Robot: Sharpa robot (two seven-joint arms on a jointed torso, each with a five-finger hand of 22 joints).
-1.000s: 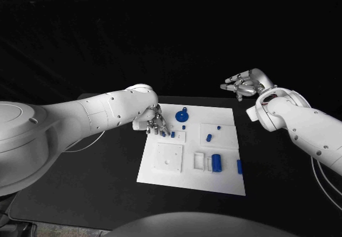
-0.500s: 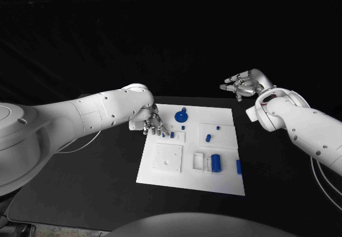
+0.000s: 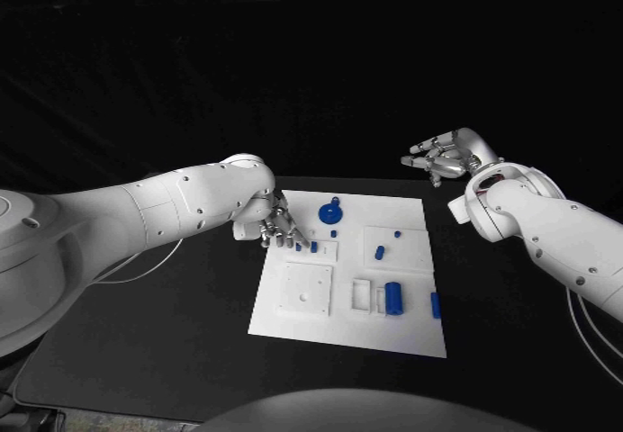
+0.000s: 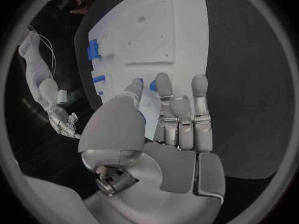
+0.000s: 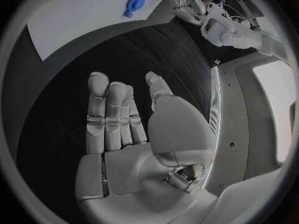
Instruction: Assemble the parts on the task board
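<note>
lying across the middle of the black table, the white task board carries the blue parts: a round disc near its far edge, a cylinder toward the near right, a small peg between them. the left hand hovers over the board's far left corner, fingers straight, slightly apart, holding nothing. the right hand hangs beyond the board's far right corner, fingers loosely extended, empty.
</note>
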